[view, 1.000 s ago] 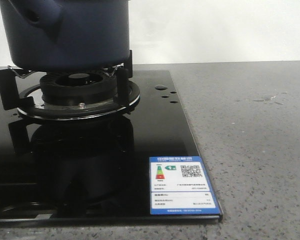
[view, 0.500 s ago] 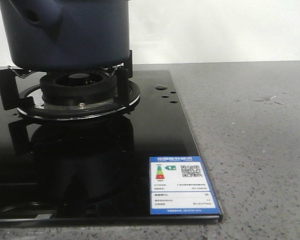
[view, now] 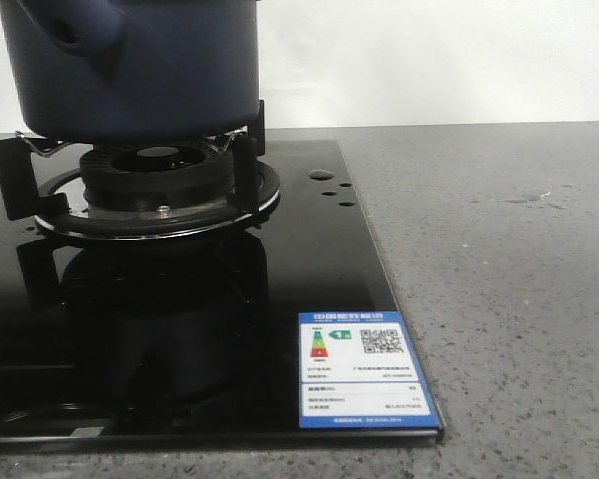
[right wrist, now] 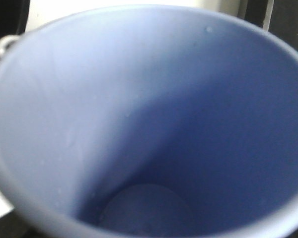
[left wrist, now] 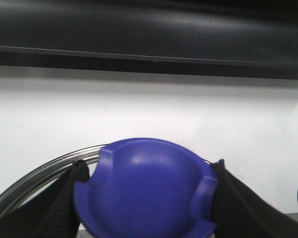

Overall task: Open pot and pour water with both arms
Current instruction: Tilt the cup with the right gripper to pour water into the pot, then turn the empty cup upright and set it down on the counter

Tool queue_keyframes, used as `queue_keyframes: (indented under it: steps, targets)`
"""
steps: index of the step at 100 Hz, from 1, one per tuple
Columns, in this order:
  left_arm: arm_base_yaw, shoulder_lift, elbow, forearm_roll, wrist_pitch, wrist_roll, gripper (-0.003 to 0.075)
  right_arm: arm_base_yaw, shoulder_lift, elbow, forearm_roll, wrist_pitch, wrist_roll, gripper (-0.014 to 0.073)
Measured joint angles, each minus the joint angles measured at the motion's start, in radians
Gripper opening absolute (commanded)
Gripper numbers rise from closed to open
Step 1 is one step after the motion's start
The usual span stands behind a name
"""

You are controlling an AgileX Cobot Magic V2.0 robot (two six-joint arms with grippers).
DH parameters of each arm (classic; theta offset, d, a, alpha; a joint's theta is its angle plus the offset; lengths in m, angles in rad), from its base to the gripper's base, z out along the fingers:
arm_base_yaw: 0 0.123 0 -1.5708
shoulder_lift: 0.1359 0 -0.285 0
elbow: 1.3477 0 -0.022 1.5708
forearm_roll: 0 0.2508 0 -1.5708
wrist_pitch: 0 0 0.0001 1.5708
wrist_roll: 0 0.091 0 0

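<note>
Front: I see the round dark navy-blue matte pot (view: 130, 65) on the black burner grate (view: 155, 180) of the glossy black glass hob (view: 309, 259); grey speckled surface (view: 499, 279) alongside
Left wrist: left end effector (left wrist: 146, 198) clamps a blue domed plastic knob (left wrist: 146, 188)
Right wrist: pale blue cup interior (right wrist: 154, 124) fills view; right end effector's state I cannot tell

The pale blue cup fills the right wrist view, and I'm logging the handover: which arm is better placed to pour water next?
Likely the right. Its camera looks straight into the pale blue cup, which seems empty. The left tool is clamped on a blue knob with a metal rim behind it, probably the lid. The pot sits on the burner.
</note>
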Motion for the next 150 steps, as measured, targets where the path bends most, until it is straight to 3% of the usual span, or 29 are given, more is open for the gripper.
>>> queue_keyframes:
  steps: [58,82,100,120,150]
  targets:
    - [0.000,0.000,0.000,0.000,0.000,0.000,0.0339,0.000,0.000,-0.004,0.014,0.006,0.017,0.0260]
    - [0.000,0.000,0.000,0.000,0.000,0.000,0.0339,0.000,0.000,-0.004,0.048,0.053,0.231,0.0260]
    - [0.000,0.000,0.000,0.000,0.000,0.000,0.0339,-0.005,-0.015,-0.004,0.064,0.098,0.487,0.0260]
    - [0.000,0.000,0.000,0.000,0.000,0.000,0.0339,-0.096,-0.094,-0.001,0.206,0.080,0.729,0.0260]
    - [0.000,0.000,0.000,0.000,0.000,0.000,0.0339,-0.349,-0.264,0.222,0.577,-0.145,0.771,0.0260]
